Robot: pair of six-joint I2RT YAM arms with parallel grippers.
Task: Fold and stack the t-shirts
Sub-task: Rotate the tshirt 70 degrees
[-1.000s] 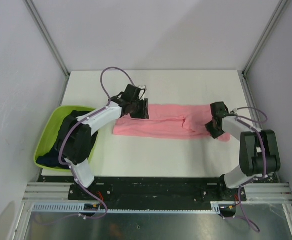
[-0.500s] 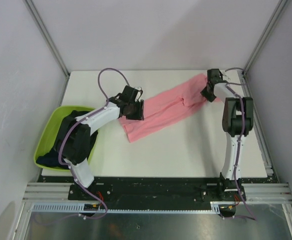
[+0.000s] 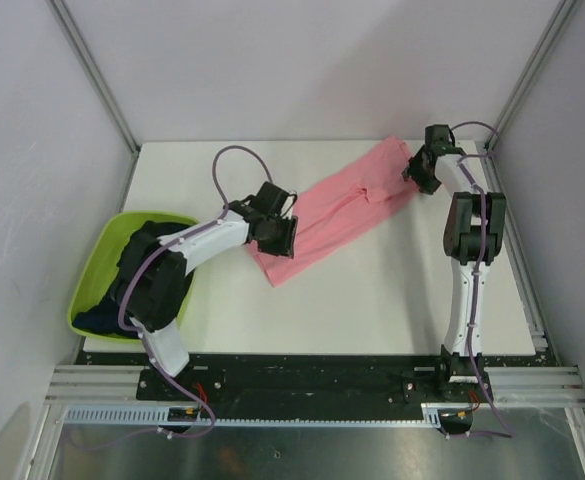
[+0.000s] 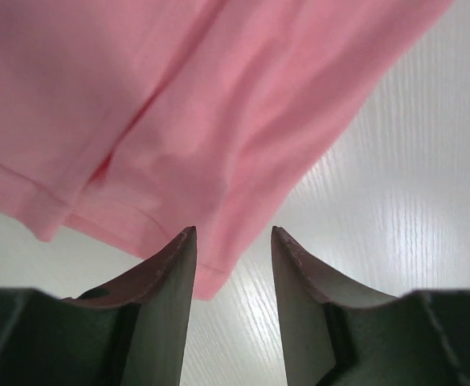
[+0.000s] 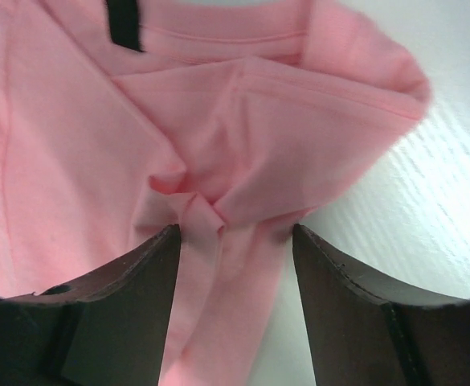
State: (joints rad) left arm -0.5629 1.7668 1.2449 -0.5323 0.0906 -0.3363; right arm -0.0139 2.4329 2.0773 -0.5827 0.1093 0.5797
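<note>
Far left on my overhead feed, at about 8 o'clock on the table (image 3: 372, 300), sits the lime-green tub (image 3: 90, 270), at the table's left end, with dark navy tees (image 3: 98, 318) heaped inside. The left arm's bulky links cover much of that pile, so I cannot count the tees.

Moving right, the left gripper (image 3: 278, 236) hangs over the near end of the salmon-pink t-shirt (image 3: 337, 210). On its wrist camera I see both fingers (image 4: 166, 281) standing apart, with white tabletop showing in the gap. A hemmed corner of the pink cloth dips between the tips, lying loose rather than pinched (at least as far as this angle lets me judge).

The shirt itself lies on the table as a long narrow band. It runs on a slant from its low end at roughly 7 o'clock under the left gripper up to its high end at 1 o'clock.

At that far end, near the table's 2 o'clock corner, the right gripper (image 3: 424, 172) is over the collar area. Its wrist view shows the fingers (image 5: 138, 297) spread wide, and a bunched, twisted pleat of pink cloth sits between them, touching the left finger only. The dark collar label (image 5: 124, 22) shows at 12 o'clock in that picture.
</note>
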